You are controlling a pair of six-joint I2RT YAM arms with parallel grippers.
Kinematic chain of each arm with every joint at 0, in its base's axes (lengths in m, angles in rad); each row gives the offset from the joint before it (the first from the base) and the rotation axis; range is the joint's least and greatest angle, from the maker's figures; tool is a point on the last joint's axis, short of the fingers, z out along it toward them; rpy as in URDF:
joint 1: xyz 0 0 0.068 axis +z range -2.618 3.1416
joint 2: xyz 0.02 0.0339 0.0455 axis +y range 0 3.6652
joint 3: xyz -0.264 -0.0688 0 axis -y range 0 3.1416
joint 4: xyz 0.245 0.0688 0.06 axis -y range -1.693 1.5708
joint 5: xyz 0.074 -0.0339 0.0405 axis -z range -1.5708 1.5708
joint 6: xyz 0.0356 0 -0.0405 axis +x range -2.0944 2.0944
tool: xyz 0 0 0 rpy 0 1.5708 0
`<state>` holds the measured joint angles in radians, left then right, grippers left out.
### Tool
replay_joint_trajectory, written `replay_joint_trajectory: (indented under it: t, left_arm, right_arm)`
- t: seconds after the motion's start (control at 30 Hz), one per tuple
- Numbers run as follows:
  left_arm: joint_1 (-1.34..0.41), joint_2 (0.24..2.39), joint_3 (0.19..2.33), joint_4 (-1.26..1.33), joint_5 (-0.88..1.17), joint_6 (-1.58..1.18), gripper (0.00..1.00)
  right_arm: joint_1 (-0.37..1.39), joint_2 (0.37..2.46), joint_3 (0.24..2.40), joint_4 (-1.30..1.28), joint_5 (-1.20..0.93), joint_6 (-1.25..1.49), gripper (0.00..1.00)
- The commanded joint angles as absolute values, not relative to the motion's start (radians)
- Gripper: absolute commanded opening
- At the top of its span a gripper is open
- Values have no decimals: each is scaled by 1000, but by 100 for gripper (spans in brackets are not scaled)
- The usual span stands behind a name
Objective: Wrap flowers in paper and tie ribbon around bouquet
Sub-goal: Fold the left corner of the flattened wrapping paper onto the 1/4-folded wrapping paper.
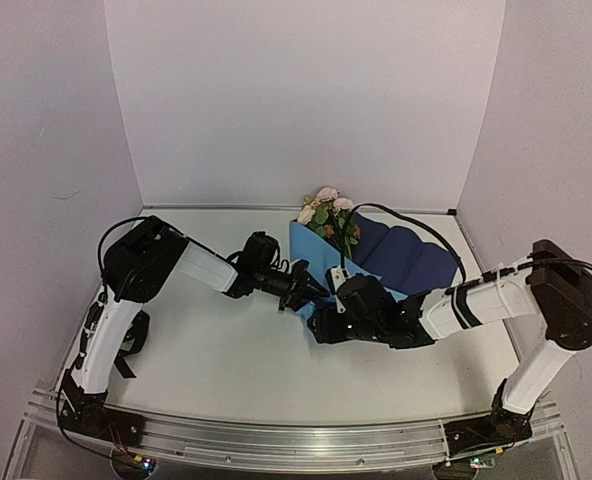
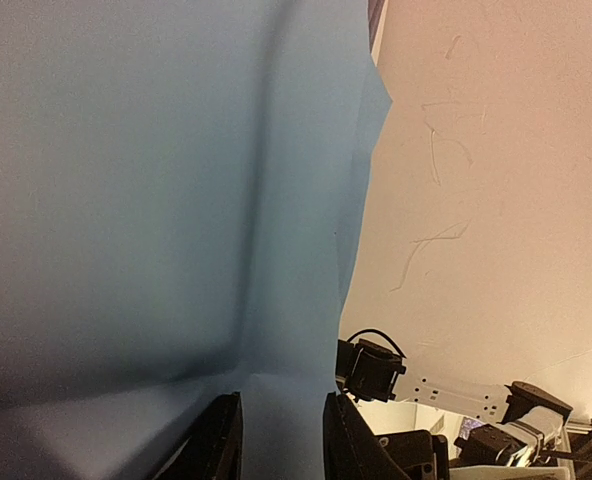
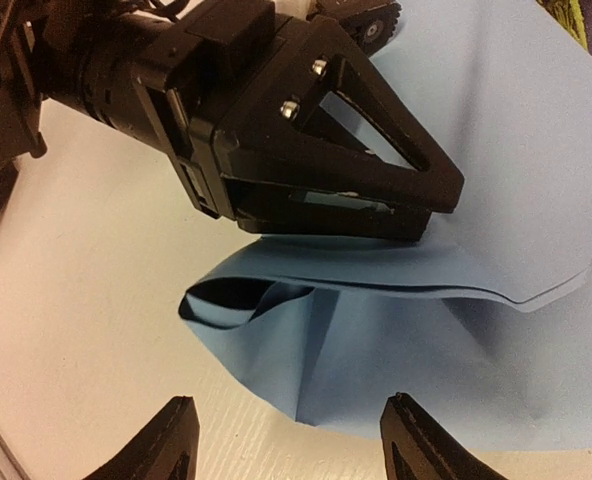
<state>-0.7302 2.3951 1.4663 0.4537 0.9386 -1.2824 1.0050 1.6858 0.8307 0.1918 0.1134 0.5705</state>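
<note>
My left gripper (image 3: 438,210) pinches the paper (image 3: 496,120) at its folded edge. The right gripper (image 3: 291,445) hangs open just above the loose corner. Far end of the sheet holds the flowers (image 1: 328,212). I should grip that corner low and pull gently, so the paper doesn't tear.

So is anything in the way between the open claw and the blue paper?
No, nothing visible. The right gripper is open, and the folded corner of the paper lies straight ahead of its fingertips. The left gripper sits at the fold farther on, not between them.
</note>
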Motion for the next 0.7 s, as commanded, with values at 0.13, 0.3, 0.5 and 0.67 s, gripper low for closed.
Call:
replay_joint_trajectory:
  t: [0.13,0.3,0.5,0.67]
  left_arm:
    - [-726,2414,1522,422,971,-1281,29]
    - [-726,2410,1519,402,974,-1266,29]
    - [-724,2399,1519,394,969,-1255,30]
    - [-723,2394,1552,343,957,-1218,32]
  right_arm:
    - [1007,1767,982,137,256,517,58]
    - [1007,1799,1024,117,249,511,57]
    - [1006,1790,995,114,214,552,48]
    - [1005,1764,954,114,218,611,38]
